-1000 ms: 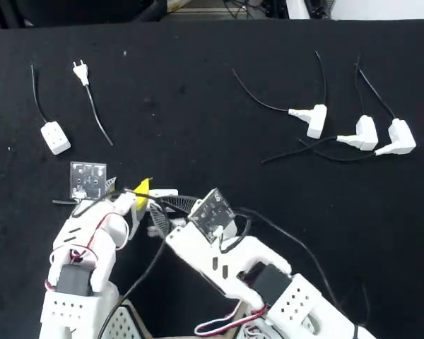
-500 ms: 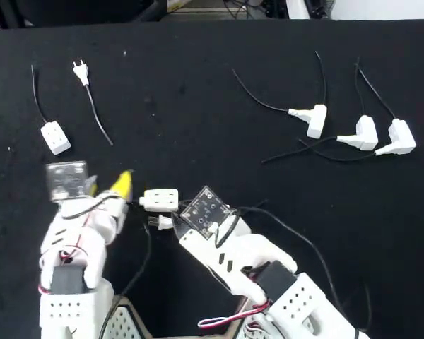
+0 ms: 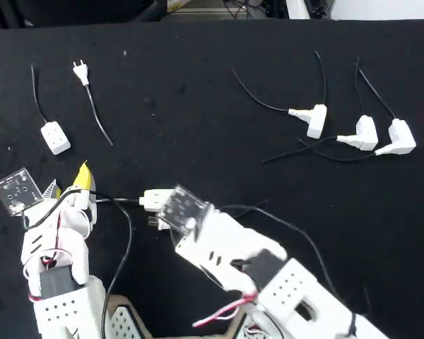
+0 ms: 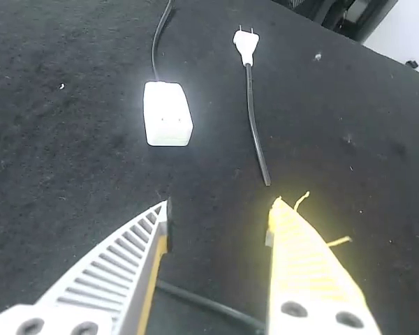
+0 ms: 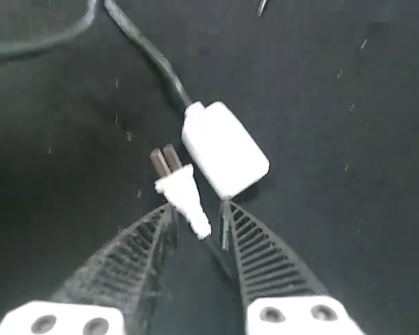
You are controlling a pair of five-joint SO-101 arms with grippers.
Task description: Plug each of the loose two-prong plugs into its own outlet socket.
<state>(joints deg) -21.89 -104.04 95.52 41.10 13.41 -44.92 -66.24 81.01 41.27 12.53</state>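
Right gripper (image 5: 195, 208): jaws parted, straddling the cord end of a two-prong plug (image 5: 176, 183) (not clamped, apparently). Plug's long axis is slanted to the gripper's line, prongs pointing away, lying alongside the outlet socket (image 5: 223, 148), near the table's (image 3: 198, 85) robot-side edge. Left gripper (image 4: 220, 204): spread, empty, farther off.

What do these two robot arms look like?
The left arm and right arm are white plastic with black motors, red and black wires and a circuit board on each wrist. The left gripper has one white and one yellow ribbed finger; the right gripper has dark ribbed fingers.
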